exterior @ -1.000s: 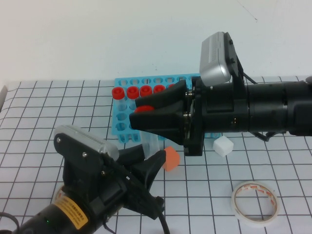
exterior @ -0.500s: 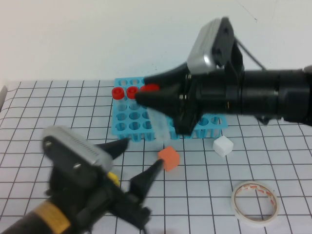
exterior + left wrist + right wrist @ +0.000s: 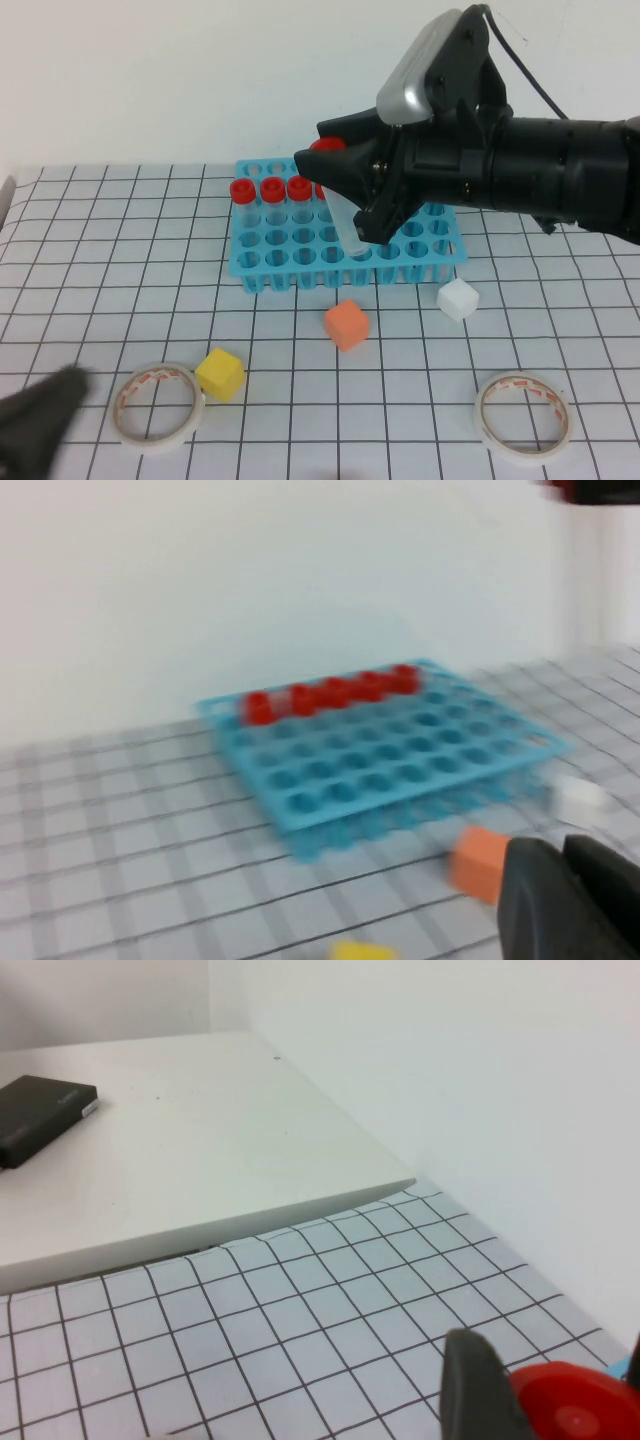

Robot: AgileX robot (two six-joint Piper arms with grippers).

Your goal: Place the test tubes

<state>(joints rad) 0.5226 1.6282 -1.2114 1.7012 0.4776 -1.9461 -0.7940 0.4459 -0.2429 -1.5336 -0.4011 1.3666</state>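
My right hand (image 3: 338,178) hangs above the blue rack (image 3: 300,272), clamped around a test tube (image 3: 347,226) just under its red cap (image 3: 575,1405). The tube is tilted: the cap leans toward the back row and the clear lower end points down at the middle rows, not yet inside any hole as far as I can tell. My left hand (image 3: 35,420) is down at the near left corner of the counter (image 3: 120,260), its fingers closed on nothing, well apart from the rack.

A row in front of the back one already carries a run of capped tubes (image 3: 272,188) standing side by side from the left end, so I judge the free hole just beside the last of them to be my target. To do this well, I should first bring the tube upright, because a slanted tip is likely to catch on a hole's rim or slide into the wrong row. Then I line the tip up over that hole and go straight down without brushing the neighbouring cap. I should let go only once the tube sits in the hole and stands by itself. The orange cube (image 3: 346,326) in front of the rack is out of my path.
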